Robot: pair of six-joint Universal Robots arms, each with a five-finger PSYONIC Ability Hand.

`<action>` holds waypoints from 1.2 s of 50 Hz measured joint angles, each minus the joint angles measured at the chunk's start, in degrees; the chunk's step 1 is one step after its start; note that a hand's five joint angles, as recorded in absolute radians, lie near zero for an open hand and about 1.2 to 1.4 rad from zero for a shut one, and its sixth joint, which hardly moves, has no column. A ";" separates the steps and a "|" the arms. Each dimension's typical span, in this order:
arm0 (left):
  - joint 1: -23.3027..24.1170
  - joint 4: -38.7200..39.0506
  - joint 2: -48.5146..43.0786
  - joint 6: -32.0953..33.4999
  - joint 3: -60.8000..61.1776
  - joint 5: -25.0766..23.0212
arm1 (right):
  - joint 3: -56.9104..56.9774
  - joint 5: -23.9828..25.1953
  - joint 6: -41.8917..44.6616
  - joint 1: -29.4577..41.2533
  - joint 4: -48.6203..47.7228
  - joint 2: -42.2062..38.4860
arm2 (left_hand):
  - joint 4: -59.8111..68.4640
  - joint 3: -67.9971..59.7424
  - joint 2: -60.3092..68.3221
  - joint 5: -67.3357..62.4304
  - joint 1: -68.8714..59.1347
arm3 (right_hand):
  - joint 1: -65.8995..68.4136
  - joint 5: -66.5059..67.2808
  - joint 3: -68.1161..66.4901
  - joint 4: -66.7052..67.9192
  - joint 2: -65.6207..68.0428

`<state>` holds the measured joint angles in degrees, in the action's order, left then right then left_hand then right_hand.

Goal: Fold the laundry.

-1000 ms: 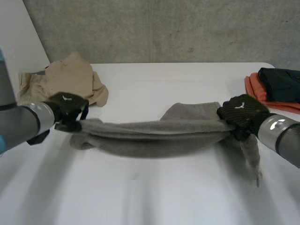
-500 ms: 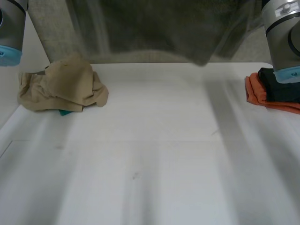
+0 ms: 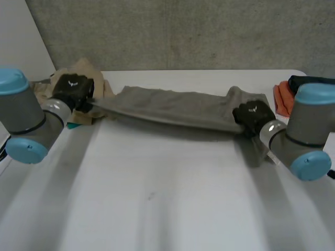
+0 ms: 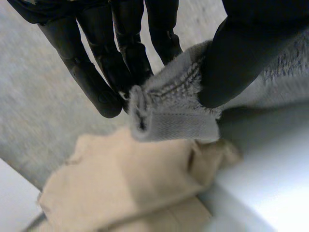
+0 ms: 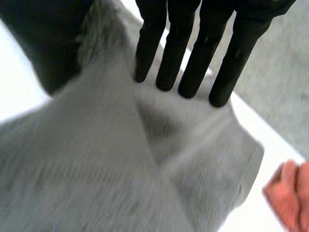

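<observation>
The left robot hand (image 3: 73,89) pinches one end of the grey cloth (image 3: 172,107) near the bench's (image 3: 157,198) far left corner. The right robot hand (image 3: 253,116) pinches the other end toward the far right, with the cloth stretched between them. The bench's near half is open room. A small white mark on each hand's back is unreadable. The left wrist view shows the cloth's stitched hem, with a beige garment (image 4: 130,183) beyond it. The right wrist view shows an orange cloth (image 5: 289,193) near the grey cloth's corner.

We see left arm (image 3: 26,125) and right arm (image 3: 303,141) stretched to the table's (image 3: 157,198) far edge, left hand (image 3: 73,90) at its left corner, right hand (image 3: 253,116) near its right end, each pinching grey cloth (image 3: 172,107) between thumb and fingers.
</observation>
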<state>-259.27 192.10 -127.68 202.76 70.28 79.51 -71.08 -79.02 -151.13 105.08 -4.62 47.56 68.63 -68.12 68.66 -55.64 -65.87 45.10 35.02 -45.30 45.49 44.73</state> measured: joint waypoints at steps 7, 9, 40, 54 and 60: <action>-1.36 -0.05 0.63 0.78 2.32 -0.08 | -3.99 -6.59 -1.81 -1.04 -1.65 0.85 | 0.00 0.00 0.00 0.00 0.00 | -17.98 -19.51 18.14 -18.48 -18.04; -1.76 -0.15 1.16 0.82 2.83 -0.08 | -5.38 -9.24 -2.74 -1.32 -1.80 2.14 | 0.00 0.00 0.00 0.00 0.00 | -19.62 -21.57 19.54 -20.54 -19.66; -3.82 -13.73 16.28 11.45 18.68 0.81 | -22.09 0.05 12.78 -9.01 4.50 20.23 | 0.00 0.00 0.00 0.00 0.00 | 19.39 21.89 -22.51 22.82 22.73; -7.06 -39.34 27.66 26.93 32.32 0.28 | -26.84 6.63 39.83 -20.05 35.90 27.05 | 0.00 0.00 0.00 0.00 0.00 | 19.39 22.12 -22.51 22.84 22.73; -5.78 -40.79 26.53 29.20 29.37 -0.52 | -21.95 7.27 38.14 -19.86 37.50 23.80 | 0.00 0.00 0.00 0.00 0.00 | 19.39 22.12 -22.51 22.84 22.73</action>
<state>-265.05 151.32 -101.14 231.97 99.65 78.99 -93.03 -71.75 -112.99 85.22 32.88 71.35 68.63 -68.12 68.66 -55.64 -65.87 64.49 57.15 -67.81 68.34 67.47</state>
